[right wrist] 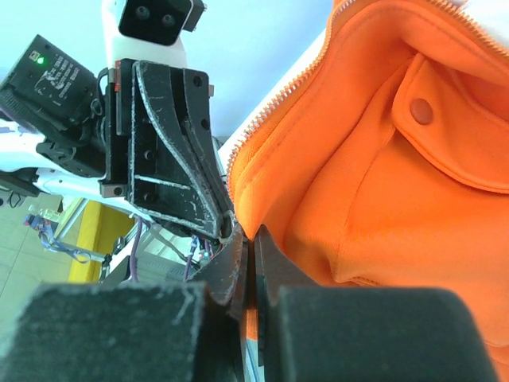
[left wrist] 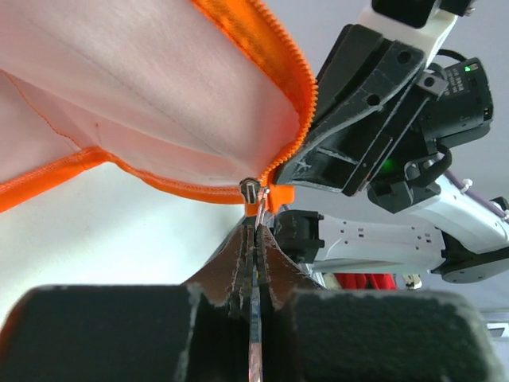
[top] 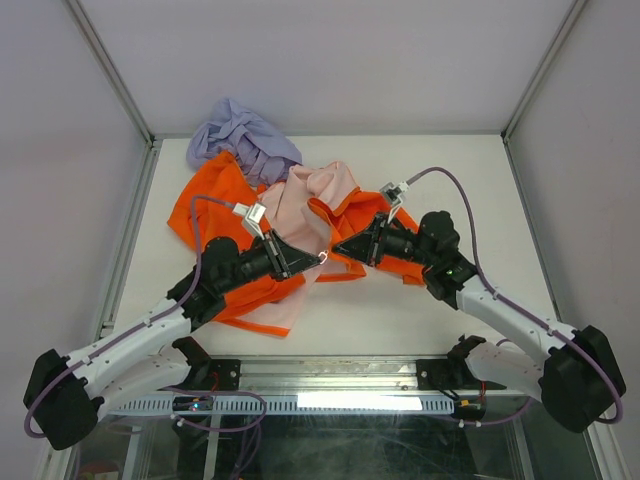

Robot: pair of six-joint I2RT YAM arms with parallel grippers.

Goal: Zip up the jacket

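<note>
Here the jacket (top: 203, 212) lies crumpled on the white table (top: 400, 322).

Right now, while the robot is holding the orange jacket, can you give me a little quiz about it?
1. True or false: the left claw is pinching the zipper pull of the jacket.
2. What colour is the cloth lying beyond the jacket? A green, B purple, C yellow.
3. Counting the right claw too, how many claws are shut on the jacket?
Key: 1 true; 2 B; 3 two.
</note>
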